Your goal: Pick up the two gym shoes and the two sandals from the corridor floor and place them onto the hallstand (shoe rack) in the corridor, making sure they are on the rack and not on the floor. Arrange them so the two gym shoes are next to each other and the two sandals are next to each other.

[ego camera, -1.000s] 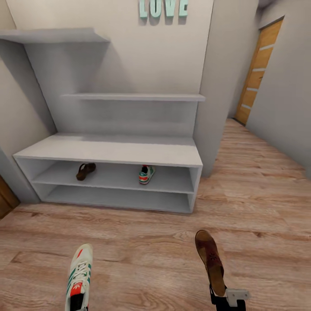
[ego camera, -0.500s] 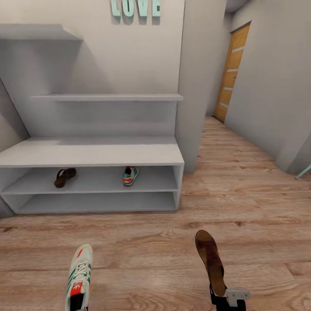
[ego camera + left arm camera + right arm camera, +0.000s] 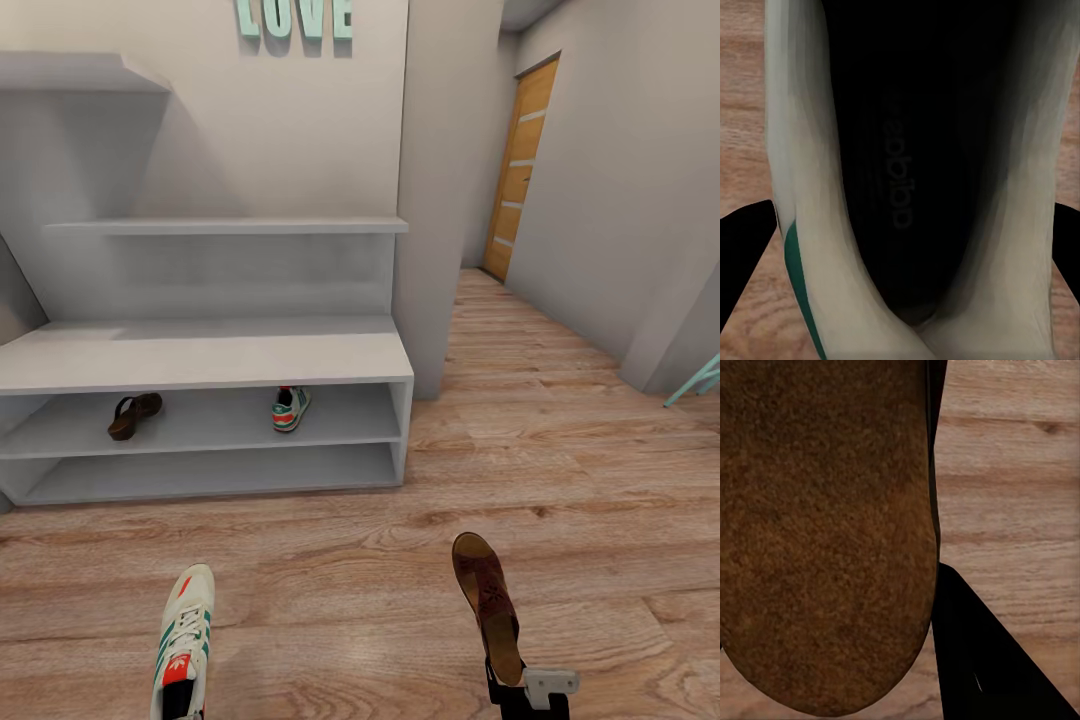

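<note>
Our view has swung to the right since a second ago: the shoe rack (image 3: 200, 355) now sits further left in the head view with its left end cut off, and more of the corridor and the wooden door (image 3: 517, 170) has opened up. The shoes we carry sit at the same spots in the head view.

Our left gripper (image 3: 907, 247) is closed on a white sneaker (image 3: 183, 640) at its heel; the black fingers (image 3: 746, 262) show only as dark wedges either side of it, and the wrist camera looks straight into the shoe's dark lining with faint lettering. Green stripes, white laces, a red tongue patch.

Our right gripper (image 3: 528, 700) is clamped on the heel of a brown sandal (image 3: 488, 605), mostly cut off at the frame's bottom edge. Up close its footbed (image 3: 825, 532) looks rough and suede-like, rounded at the end.

On the rack's upper open shelf, the other sandal (image 3: 134, 415) lies toward the left and the other sneaker (image 3: 289, 408) toward the right, well apart, both partly shadowed under the bench top. The floor (image 3: 560, 480) is wood-grain plank. Teal letters (image 3: 295, 18) are cropped at the top.
</note>
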Robot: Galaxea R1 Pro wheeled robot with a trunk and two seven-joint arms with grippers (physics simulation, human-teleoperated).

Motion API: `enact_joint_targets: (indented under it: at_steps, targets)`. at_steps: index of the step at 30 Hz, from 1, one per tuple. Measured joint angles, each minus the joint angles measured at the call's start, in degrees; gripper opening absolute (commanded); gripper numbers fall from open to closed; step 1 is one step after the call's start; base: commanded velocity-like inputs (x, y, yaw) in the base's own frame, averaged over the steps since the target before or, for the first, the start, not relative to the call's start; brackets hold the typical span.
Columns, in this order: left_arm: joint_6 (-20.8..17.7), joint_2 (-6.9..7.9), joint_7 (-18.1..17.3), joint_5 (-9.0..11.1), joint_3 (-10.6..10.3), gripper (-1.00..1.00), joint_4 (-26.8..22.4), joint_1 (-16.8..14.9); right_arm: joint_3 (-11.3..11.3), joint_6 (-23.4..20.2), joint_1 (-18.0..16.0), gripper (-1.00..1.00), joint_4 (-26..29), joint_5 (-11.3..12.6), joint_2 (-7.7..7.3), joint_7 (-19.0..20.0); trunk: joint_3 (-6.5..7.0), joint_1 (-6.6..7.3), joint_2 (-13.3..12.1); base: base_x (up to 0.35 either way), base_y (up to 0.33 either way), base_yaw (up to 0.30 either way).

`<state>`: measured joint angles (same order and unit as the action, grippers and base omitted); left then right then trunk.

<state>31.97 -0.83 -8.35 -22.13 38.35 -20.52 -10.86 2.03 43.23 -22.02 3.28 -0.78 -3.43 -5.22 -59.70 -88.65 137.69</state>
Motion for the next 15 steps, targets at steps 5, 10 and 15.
enact_joint_targets:
  at_steps: [5, 10, 15]
  targets:
    - [0.0, 0.0, -0.03, 0.0, 0.01, -1.0, 0.0, 0.0, -0.01, 0.0, -0.01, -1.0, 0.01, 0.06, 0.02, -0.08, 0.0, 0.0, 0.0, 0.0, 0.0, 0.0]
    - [-0.04, 0.0, -0.09, -0.13, -0.03, -1.0, 0.0, 0.0, -0.07, 0.0, -0.01, -1.0, 0.01, 0.06, 0.0, -0.12, 0.0, 0.0, 0.0, 0.0, 0.0, 0.0]
    - [-0.34, 0.06, -0.07, -0.06, 0.09, -1.0, -0.02, -0.09, -0.08, 0.0, -0.01, -1.0, 0.01, 0.06, 0.0, -0.12, 0.0, 0.0, 0.0, 0.0, 0.0, 0.0]
